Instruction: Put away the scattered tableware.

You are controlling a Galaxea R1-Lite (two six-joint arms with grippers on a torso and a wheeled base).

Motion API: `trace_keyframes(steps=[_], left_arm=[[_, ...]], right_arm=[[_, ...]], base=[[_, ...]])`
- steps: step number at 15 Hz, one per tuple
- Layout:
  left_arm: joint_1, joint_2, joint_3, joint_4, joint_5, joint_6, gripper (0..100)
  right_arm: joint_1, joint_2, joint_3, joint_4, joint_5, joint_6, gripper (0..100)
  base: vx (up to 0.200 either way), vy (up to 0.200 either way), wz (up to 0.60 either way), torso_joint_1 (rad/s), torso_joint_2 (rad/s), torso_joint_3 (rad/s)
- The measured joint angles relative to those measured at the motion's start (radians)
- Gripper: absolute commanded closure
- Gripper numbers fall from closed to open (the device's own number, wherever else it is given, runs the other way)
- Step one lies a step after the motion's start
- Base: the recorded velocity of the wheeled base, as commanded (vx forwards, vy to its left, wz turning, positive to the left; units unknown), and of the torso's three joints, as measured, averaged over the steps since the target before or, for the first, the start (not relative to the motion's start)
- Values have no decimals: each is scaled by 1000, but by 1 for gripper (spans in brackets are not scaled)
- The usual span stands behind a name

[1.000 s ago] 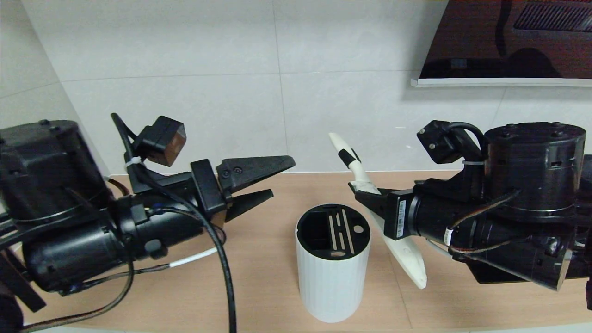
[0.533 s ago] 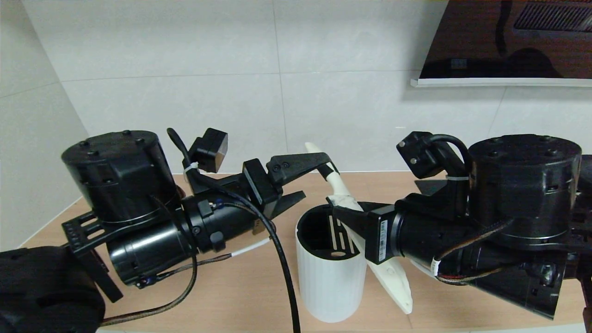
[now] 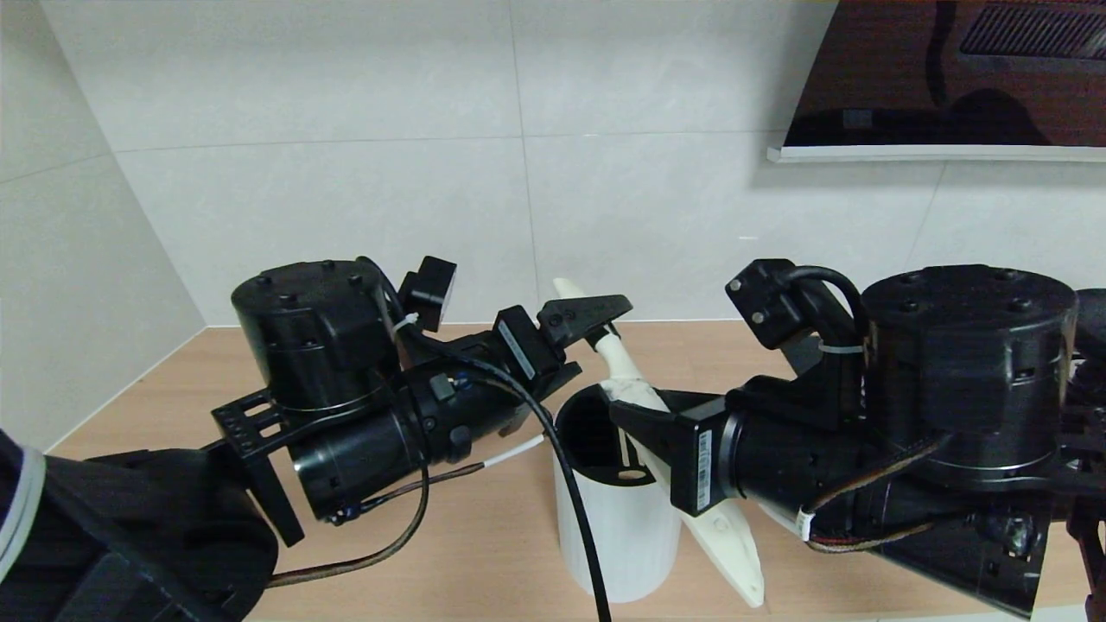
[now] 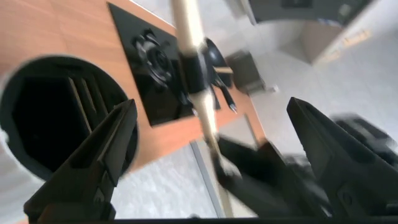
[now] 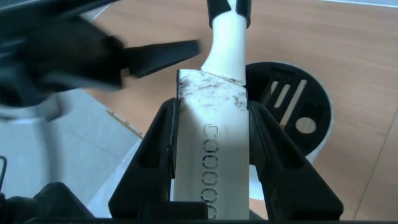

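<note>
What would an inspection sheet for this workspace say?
Surface: light wooden counter.
Job's things: white knife, tilted, blade down beside the white holder with a black slotted top.
Clutter: nothing seen.
Hands: right hand shut on the knife; left hand open, one finger on either side of the handle.
Cables: black cable from the left arm crosses in front of the holder.
Surroundings: white tiled wall; dark panel at upper right.

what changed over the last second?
The left gripper swung right; its open fingers now straddle the handle of the white knife, not gripping. The right gripper, still shut on the knife, carried it left, closer to the holder. The holder stayed put on the counter.
</note>
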State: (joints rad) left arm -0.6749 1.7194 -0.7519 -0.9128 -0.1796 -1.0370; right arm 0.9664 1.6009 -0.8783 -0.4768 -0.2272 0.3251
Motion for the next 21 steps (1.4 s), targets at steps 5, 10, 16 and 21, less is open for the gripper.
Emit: trace_keyframes(steps=[5, 10, 16, 21], left_arm=[[-1, 33, -3, -23, 20, 0, 0], [-1, 42, -3, -24, 26, 0, 100], [-1, 44, -3, -23, 18, 0, 100], [-1, 44, -3, -24, 18, 1, 100]], right_arm=[[9, 7, 4, 1, 0, 0, 100], [12, 10, 7, 4, 0, 0, 100], [14, 9, 7, 3, -1, 0, 100], [12, 9, 9, 6, -1, 0, 100]], base=[[0, 0, 0, 0, 0, 0], [0, 0, 0, 0, 0, 0], [0, 0, 0, 0, 0, 0], [0, 0, 0, 0, 0, 0]])
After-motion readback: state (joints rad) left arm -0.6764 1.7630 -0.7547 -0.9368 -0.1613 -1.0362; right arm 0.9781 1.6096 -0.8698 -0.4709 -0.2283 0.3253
